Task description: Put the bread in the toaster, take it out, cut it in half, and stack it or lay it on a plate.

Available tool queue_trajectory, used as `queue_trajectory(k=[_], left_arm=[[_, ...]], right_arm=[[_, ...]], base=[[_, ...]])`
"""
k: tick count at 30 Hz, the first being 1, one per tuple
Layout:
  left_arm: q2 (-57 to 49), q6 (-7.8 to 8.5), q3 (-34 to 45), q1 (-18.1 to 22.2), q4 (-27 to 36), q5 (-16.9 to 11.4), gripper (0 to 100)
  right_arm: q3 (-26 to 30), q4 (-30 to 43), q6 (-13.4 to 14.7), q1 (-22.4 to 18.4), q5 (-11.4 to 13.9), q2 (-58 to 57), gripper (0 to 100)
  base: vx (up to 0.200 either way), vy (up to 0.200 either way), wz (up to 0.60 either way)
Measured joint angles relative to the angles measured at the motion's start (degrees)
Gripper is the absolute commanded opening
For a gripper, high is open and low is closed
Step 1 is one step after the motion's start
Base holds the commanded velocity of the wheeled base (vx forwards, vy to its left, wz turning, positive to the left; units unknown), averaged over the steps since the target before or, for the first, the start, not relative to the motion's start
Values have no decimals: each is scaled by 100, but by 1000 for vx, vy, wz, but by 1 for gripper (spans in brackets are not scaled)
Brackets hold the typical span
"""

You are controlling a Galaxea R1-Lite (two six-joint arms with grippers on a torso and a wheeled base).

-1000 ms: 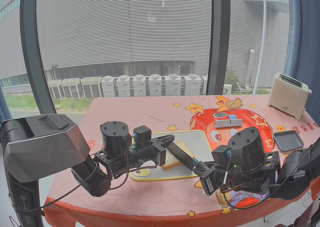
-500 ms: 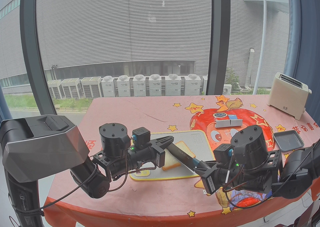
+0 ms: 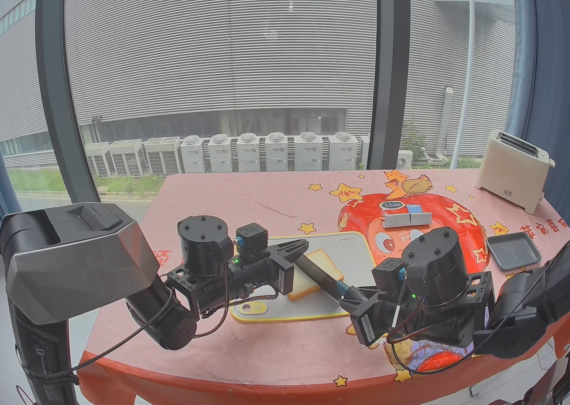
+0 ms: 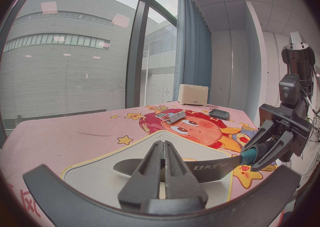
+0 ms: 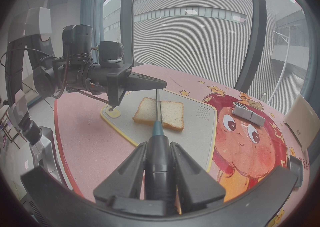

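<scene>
- We see a rectangular table [image 3: 237, 198] under a pink cloth printed with stars and a red cartoon face; everything else stands on it.
- A pale grey rectangular cutting board with a yellow rim [image 3: 356, 258] lies at the near middle of the table, between the two arms.
- A cream box-shaped toaster [image 3: 513, 170] stands at the far right edge, well apart from the board.
- The right gripper [image 3: 353, 299] sits low at the board's near right corner, its fingers pinching the knife's handle.
- The left gripper [image 3: 300, 246] hangs over the board's left part, above the slice, with its fingers pressed together. Its tips are just beside the far end of the blade; we cannot tell whether they touch.
- A shallow dark grey square plate [image 3: 513, 250] rests near the right edge, nearer to us than the toaster.
- The square slice of white bread with a tan crust [image 5: 171, 113] lies flat on the board's middle.
- The knife with a dark blade, teal collar and black handle [image 3: 317, 274] stands edge down across the slice's middle. How deep it sits we cannot tell.
</scene>
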Motion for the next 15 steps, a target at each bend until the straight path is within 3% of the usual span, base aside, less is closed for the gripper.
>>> queue_trajectory(k=[8, 15], left_arm=[[-52, 0, 50, 2, -33, -7, 0], [-30, 0, 16, -39, -57, -10, 0]], right_arm=[[33, -101, -17, -33, -24, 87, 0], [41, -11, -30, -52, -279, -29, 0]], base=[[0, 0, 0], [0, 0, 0]])
